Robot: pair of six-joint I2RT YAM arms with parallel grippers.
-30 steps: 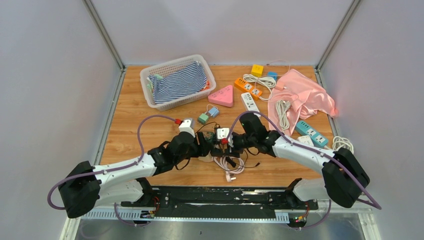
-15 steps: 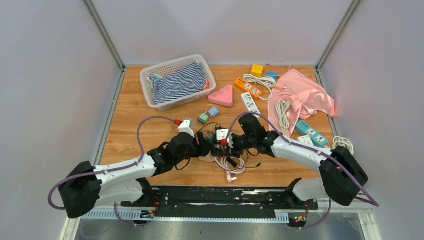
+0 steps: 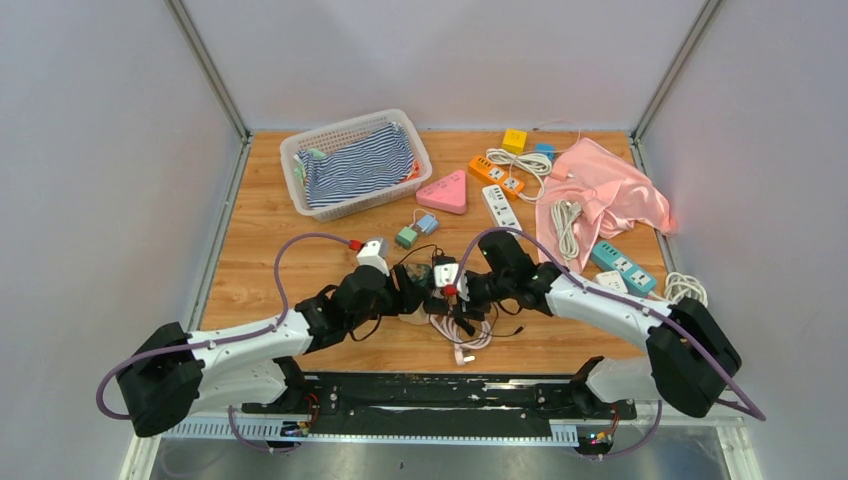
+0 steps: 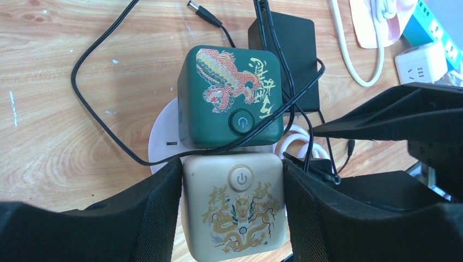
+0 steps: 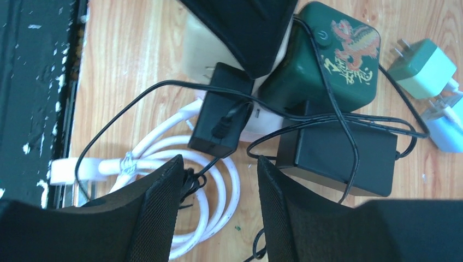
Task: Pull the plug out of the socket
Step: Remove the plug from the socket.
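Note:
My left gripper (image 4: pixel 232 166) is shut on a cream socket cube (image 4: pixel 232 210) with a gold dragon print; both pads press its sides. A green dragon cube (image 4: pixel 232 98) sits against it on a round white base (image 4: pixel 162 136). In the right wrist view a black plug (image 5: pixel 221 109) sticks out of the pale socket beside the green cube (image 5: pixel 327 60). Its thin black cord trails over a black power brick (image 5: pixel 338 158). My right gripper (image 5: pixel 218 164) hangs open just short of the plug, with a coiled white cable (image 5: pixel 232 193) and thin black cords below its gap. In the top view both grippers meet at mid-table (image 3: pixel 440 290).
A white basket (image 3: pixel 300 190) with striped cloth stands back left. A pink triangular strip (image 3: pixel 445 192), orange strip (image 3: pixel 495 175), white strip (image 3: pixel 500 205), blue strip (image 3: pixel 622 265) and pink cloth (image 3: pixel 605 195) lie behind and right. Two small adapters (image 5: pixel 423 68) lie past the green cube.
The right arm has shifted slightly near the cubes and its jaws have narrowed a little. The left arm holds still on the cream cube.

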